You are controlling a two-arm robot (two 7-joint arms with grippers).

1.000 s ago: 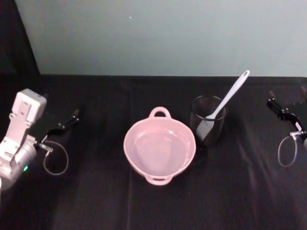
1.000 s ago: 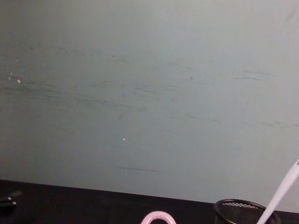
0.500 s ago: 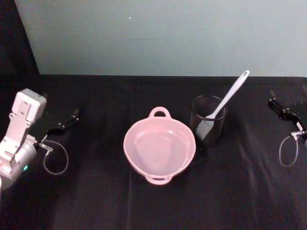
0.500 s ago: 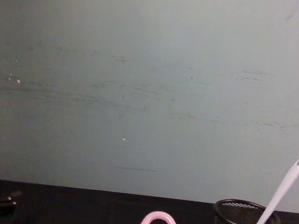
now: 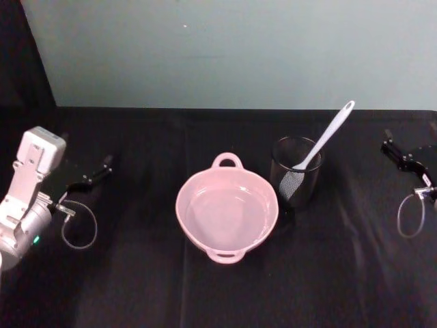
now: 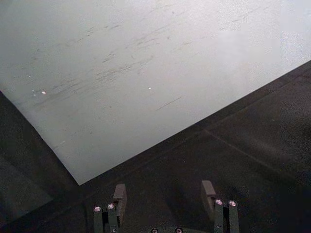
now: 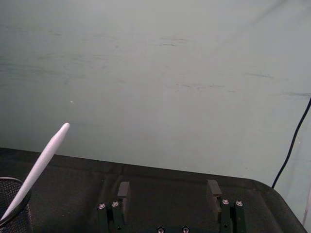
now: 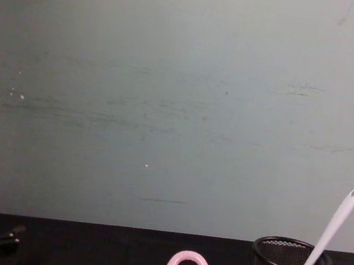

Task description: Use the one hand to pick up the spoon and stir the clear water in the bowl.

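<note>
A long, slim white spoon (image 5: 321, 145) is seen standing head-down in a black wire-mesh cup (image 5: 296, 171), its handle leaned up and away toward the robot's right, a small hole pierced at the handle's tip. The flat head is glimpsed through the mesh. Just beside the cup, on its left, a glossy pale pink bowl (image 5: 227, 208) with a loop handle at its far rim is set on the black worktop (image 5: 171, 287). The left pincer (image 5: 95, 172) is parked well to the left with its jaws spread apart. The right pincer (image 5: 399, 152) is held open near the worktop's right edge, apart from the cup.
</note>
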